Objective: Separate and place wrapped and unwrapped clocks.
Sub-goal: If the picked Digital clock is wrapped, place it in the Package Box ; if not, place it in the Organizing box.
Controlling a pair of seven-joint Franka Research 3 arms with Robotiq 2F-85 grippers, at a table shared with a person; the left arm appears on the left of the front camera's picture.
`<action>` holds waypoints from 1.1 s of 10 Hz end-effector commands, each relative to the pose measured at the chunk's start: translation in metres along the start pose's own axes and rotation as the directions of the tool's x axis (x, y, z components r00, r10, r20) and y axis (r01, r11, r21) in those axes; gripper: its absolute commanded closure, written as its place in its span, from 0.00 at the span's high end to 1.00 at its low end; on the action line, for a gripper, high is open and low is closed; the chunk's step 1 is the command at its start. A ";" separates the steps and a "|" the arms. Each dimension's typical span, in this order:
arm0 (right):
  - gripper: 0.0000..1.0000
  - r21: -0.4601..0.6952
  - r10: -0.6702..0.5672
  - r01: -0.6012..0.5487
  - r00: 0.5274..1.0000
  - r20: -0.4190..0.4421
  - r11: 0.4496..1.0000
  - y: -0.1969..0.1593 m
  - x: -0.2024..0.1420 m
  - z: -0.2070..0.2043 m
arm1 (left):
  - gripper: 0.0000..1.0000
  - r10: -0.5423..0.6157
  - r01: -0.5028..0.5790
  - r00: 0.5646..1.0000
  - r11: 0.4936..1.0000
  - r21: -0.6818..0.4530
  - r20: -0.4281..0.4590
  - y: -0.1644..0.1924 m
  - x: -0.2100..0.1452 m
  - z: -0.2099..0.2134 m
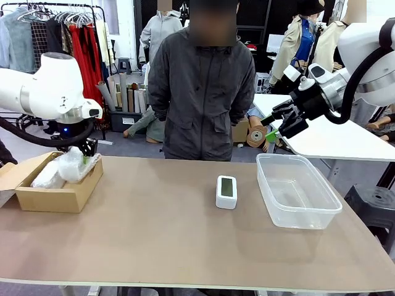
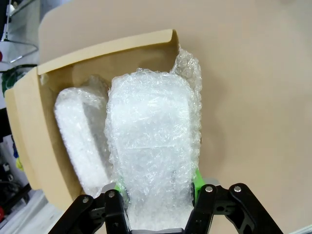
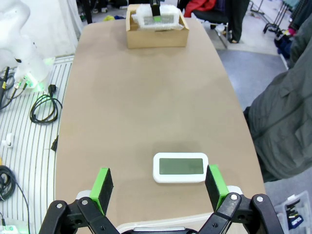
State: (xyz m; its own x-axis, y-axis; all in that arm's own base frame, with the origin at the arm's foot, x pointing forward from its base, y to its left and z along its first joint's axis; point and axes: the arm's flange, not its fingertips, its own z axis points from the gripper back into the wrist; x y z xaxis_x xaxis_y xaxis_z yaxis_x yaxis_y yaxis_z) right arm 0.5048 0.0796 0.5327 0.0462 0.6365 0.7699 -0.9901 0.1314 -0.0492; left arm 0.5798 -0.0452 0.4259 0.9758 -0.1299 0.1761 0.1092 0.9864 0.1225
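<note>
Wrapped clock (image 2: 151,126) pinched by downward-pointing left gripper (image 2: 157,187).

Three clocks in all: two in bubble wrap, one wrapped clock (image 2: 151,146) and a second wrapped clock (image 2: 80,131), plus a single bare clock (image 1: 226,191). There is one cardboard box (image 1: 58,198), one clear plastic tub (image 1: 307,220) and one worktop (image 1: 154,240). Robot hands number two, the left hand (image 2: 157,187) and the right hand (image 3: 159,184), and there is one person (image 1: 200,92)
</note>
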 end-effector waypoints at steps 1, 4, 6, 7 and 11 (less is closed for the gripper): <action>1.00 -0.001 0.006 -0.006 1.000 0.006 1.000 0.000 0.002 0.001 | 0.00 -0.008 0.008 1.000 1.000 0.023 0.004 0.004 -0.007 -0.011; 1.00 -0.001 0.006 -0.006 1.000 0.006 1.000 0.000 0.002 0.001 | 0.00 0.026 -0.025 1.000 0.999 0.042 -0.007 0.009 -0.017 -0.023; 1.00 -0.001 0.006 -0.006 1.000 0.006 1.000 0.000 0.002 0.001 | 0.00 0.038 -0.038 0.999 0.999 0.024 -0.028 0.011 -0.022 -0.032; 1.00 -0.001 0.006 -0.006 1.000 0.006 1.000 0.000 0.002 0.001 | 0.00 0.047 -0.046 0.998 0.999 0.017 -0.040 0.013 -0.023 -0.038; 1.00 -0.001 0.006 -0.006 1.000 0.006 1.000 0.000 0.002 0.001 | 0.00 0.051 -0.052 0.998 0.998 -0.024 -0.046 0.021 -0.017 -0.063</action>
State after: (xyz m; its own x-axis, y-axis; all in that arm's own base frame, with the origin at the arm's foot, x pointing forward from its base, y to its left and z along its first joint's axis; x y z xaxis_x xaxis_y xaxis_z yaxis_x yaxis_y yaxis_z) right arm 0.5048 0.0796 0.5327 0.0462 0.6365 0.7699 -0.9901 0.1313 -0.0492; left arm 0.5732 -0.0215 0.3657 0.9908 -0.0712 0.1148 0.0586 0.9923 0.1095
